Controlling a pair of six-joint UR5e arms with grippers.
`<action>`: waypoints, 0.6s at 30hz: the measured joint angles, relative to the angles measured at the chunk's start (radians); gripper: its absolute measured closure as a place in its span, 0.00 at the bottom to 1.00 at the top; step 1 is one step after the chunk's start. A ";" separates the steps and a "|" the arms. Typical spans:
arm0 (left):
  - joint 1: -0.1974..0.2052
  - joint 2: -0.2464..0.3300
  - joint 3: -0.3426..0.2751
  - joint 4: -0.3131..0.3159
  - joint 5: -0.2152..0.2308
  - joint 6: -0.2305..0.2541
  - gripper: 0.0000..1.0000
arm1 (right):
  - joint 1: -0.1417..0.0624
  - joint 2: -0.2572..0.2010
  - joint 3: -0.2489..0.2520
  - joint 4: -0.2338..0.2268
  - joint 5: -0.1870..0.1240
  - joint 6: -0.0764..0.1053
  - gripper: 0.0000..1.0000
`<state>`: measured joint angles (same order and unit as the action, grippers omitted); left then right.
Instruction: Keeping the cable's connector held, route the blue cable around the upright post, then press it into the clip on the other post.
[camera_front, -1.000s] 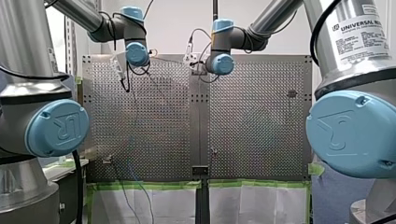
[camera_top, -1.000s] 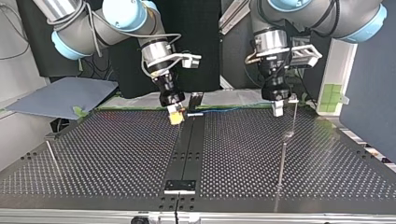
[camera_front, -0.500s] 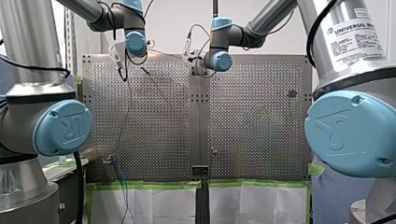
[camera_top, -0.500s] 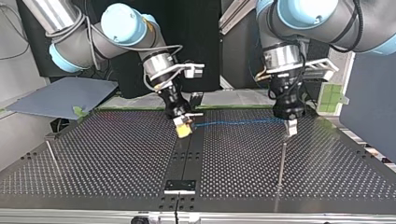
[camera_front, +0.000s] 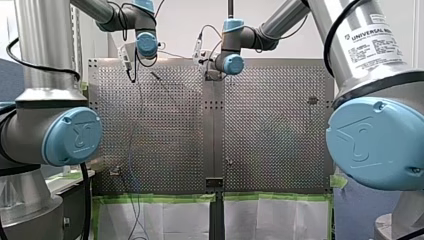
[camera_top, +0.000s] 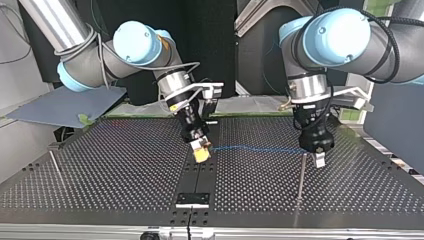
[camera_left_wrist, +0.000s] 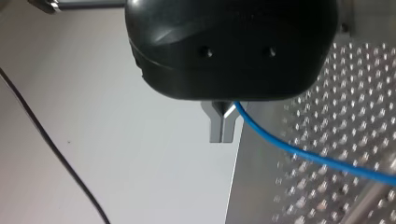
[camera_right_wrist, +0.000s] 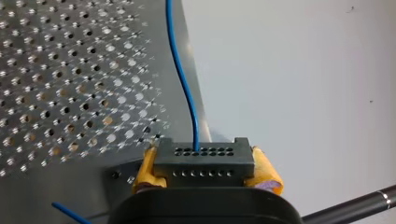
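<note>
In the right wrist view my right gripper (camera_right_wrist: 205, 173) is shut on the black connector (camera_right_wrist: 204, 156), yellow pads on both its sides. The blue cable (camera_right_wrist: 182, 84) leaves the connector's top. In the left wrist view my left gripper (camera_left_wrist: 223, 129) has its metal fingers shut on the blue cable (camera_left_wrist: 303, 154). In the top view the cable (camera_top: 260, 149) hangs taut above the table between my right gripper (camera_top: 201, 154) and my left gripper (camera_top: 319, 160). The thin upright post (camera_top: 301, 180) stands just beside my left gripper, on the side towards the cable.
A second thin post (camera_top: 55, 165) with a small clip on top stands at the top view's far left. A black rail (camera_top: 200, 175) runs down the perforated table's (camera_top: 110, 170) middle. Loose cable (camera_front: 131, 150) trails over the table's near edge in the front view.
Both grippers moved towards the top view's near edge with the cable stretched between them. My left gripper rose beside the upright post.
</note>
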<state>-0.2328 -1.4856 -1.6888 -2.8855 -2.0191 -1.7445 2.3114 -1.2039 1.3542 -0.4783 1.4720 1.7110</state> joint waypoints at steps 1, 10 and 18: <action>0.007 -0.005 0.009 -0.002 0.001 0.004 1.00 | 0.001 0.003 -0.009 0.000 -0.007 0.006 1.00; 0.089 -0.023 0.067 -0.006 0.068 0.041 1.00 | 0.000 0.028 -0.068 0.001 -0.035 0.043 1.00; 0.167 -0.076 0.074 0.000 0.146 0.030 1.00 | -0.003 0.060 -0.102 0.003 -0.011 0.044 1.00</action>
<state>-0.0661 -1.5617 -1.6146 -2.8856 -1.8735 -1.7143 2.3088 -1.1439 1.2521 -0.4751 1.4607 1.7550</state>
